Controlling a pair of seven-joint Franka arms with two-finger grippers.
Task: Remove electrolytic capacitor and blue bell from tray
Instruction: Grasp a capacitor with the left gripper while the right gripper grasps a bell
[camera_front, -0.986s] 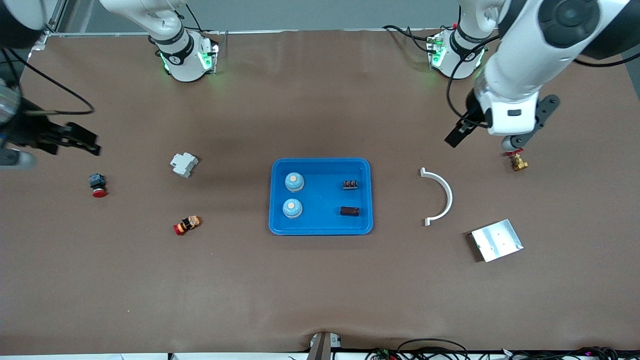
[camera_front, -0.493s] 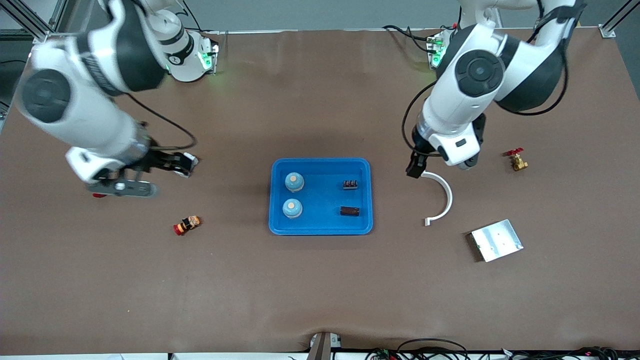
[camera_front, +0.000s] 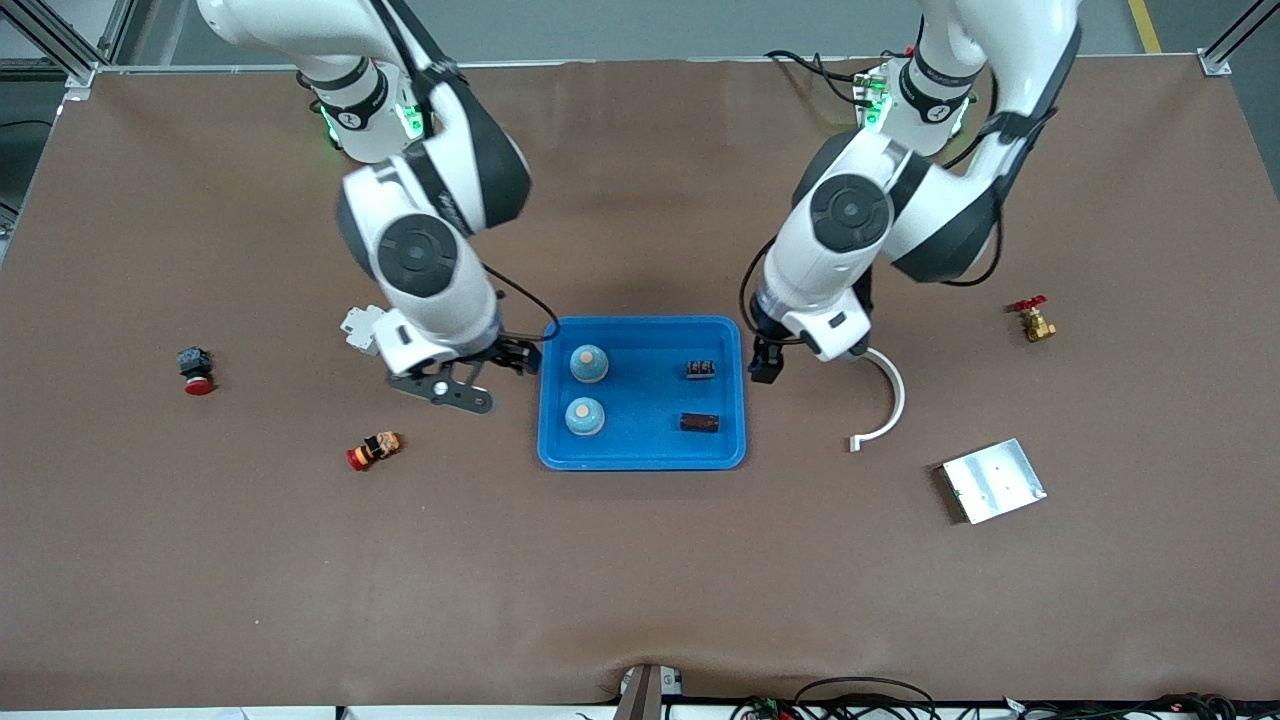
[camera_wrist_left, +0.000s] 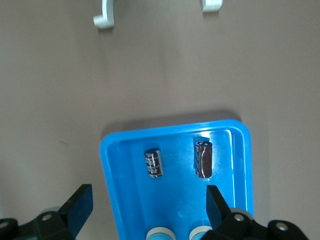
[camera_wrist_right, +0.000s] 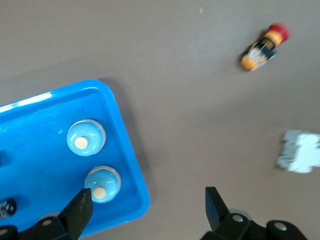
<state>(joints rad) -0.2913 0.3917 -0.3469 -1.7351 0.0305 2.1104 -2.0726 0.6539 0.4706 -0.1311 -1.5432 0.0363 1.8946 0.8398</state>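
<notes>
I see a glossy blue plastic tray (camera_front: 641, 455) on the brown tabletop, holding two domed blue bells (camera_front: 589, 363) toward the right arm's end and two dark cylindrical capacitors (camera_front: 700, 422) toward the left arm's. Left gripper (camera_front: 765, 362) and right gripper (camera_front: 522, 358) hover at opposite tray edges, fingers apart, empty. A white curved bracket (camera_front: 890, 395) lies beside the tray.

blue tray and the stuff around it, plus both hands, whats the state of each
blue plastic tray: flat on table, holding four parts
two blue dome bells: upright in tray
two dark cylindrical capacitors: lying in tray
left hand: open, empty, over tray's edge
right hand: open, empty, beside tray
white curved bracket: flat on table
</notes>
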